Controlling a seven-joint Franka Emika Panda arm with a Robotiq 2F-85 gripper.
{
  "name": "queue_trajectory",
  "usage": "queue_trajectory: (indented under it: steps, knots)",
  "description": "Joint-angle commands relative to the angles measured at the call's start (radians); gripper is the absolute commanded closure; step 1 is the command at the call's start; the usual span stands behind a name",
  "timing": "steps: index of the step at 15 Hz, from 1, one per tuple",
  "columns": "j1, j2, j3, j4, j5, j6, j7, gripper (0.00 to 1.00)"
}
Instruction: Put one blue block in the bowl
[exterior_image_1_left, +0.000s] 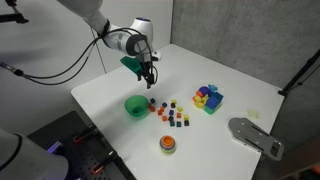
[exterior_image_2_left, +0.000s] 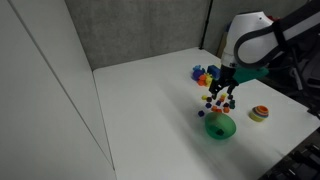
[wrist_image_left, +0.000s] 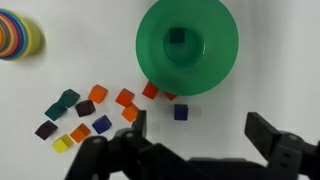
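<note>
Already a small dark cube (wrist_image_left: 177, 37) lies inside the bowl (wrist_image_left: 215, 65) — whether it is blue, I cannot tell; the gripper (wrist_image_left: 198, 122) hangs wide open and empty just beside the bowl; a blue block (wrist_image_left: 180, 112) sits just outside the rim — best go down to it, clear of the bowl.

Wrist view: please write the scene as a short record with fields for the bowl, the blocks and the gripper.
bowl: green, upright, one dark cube inside, colour unclear
blue block: on the table, just outside the bowl's rim
other cubes: loose cluster beside the bowl, orange, yellow and teal among them
gripper: open, empty, above the table
</note>
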Motion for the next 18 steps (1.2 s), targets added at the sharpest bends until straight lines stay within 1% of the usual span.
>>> queue_trajectory:
  steps: [1,5,9,13,18]
  knots:
    - [0.032,0.131,-0.017,0.096,-0.001,0.084,0.027,0.00]
    - [0.069,0.257,-0.048,0.160,-0.005,0.198,0.044,0.00]
    - [0.105,0.361,-0.091,0.221,-0.004,0.261,0.074,0.00]
    - [0.132,0.438,-0.127,0.259,-0.001,0.297,0.092,0.00]
    - [0.146,0.495,-0.136,0.283,0.010,0.308,0.097,0.00]
